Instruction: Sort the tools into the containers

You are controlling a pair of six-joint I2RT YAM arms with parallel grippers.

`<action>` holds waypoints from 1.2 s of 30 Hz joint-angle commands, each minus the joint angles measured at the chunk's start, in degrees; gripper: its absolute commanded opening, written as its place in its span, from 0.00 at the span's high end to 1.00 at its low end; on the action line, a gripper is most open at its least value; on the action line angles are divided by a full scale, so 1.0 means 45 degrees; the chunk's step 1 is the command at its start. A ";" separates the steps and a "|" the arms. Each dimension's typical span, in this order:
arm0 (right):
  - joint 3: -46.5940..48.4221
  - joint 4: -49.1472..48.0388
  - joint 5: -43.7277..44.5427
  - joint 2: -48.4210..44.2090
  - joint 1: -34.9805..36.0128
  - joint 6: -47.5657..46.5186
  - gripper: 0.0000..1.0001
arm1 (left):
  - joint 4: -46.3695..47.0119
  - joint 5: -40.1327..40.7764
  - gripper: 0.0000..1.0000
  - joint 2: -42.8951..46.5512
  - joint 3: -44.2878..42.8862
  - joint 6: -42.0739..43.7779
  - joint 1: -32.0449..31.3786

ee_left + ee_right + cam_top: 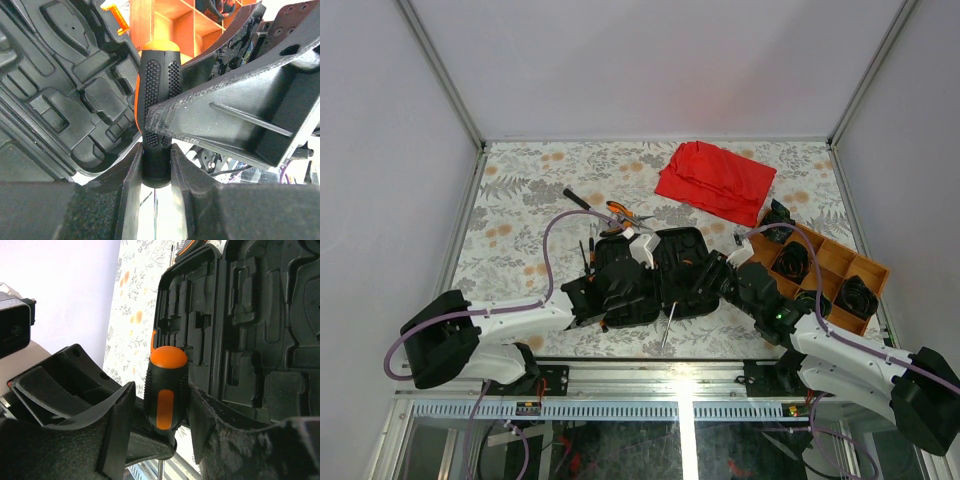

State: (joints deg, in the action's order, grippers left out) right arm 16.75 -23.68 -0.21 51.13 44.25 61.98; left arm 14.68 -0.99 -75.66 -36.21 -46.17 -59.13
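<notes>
Tools and both arms are seen from above on a floral-patterned table [510,200]. The tool case [665,275] is laid open flat at the middle, and the left gripper [655,295] and right gripper [705,285] are brought together over its middle. A screwdriver [667,330] is held there, its bare shaft pointed toward the near edge of the table. Orange-handled pliers [623,213] and a long black-handled driver [578,198] are found on the table just behind the case, slim screwdrivers [588,255] by its left edge, a red cloth [715,180] farther back and an orange tray [840,262] at the right. From the left wrist, the lower end of the screwdriver's black-and-orange handle is seen clamped between the left fingers [125,190]. One of the right gripper's fingers [215,120] is laid against the dotted grip higher up, and the case's moulded slots are shown at the left. From the right wrist, the orange-capped handle is seen upright between the right fingers [117,410]; whether they are pressed onto it or stand just short of it cannot be told.
</notes>
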 commanded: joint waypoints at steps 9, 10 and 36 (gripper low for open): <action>0.0622 0.0910 0.0862 -0.0875 -0.0021 -0.0636 0.99 | -0.0355 0.0480 0.79 0.0588 -0.0918 0.0844 -0.0077; 0.0839 0.1533 0.1232 -0.1136 -0.0018 -0.0946 1.00 | -0.0628 0.0534 0.74 0.0788 -0.0941 0.0998 -0.0066; 0.5530 0.9144 0.3296 -0.0006 -0.0029 -0.7002 1.00 | -0.7557 0.2572 0.43 0.5333 0.0722 0.0560 0.5371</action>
State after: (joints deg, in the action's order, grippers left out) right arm 36.56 15.55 18.37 47.66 44.18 35.79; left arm -17.19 13.06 -51.31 -34.02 -43.48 -37.89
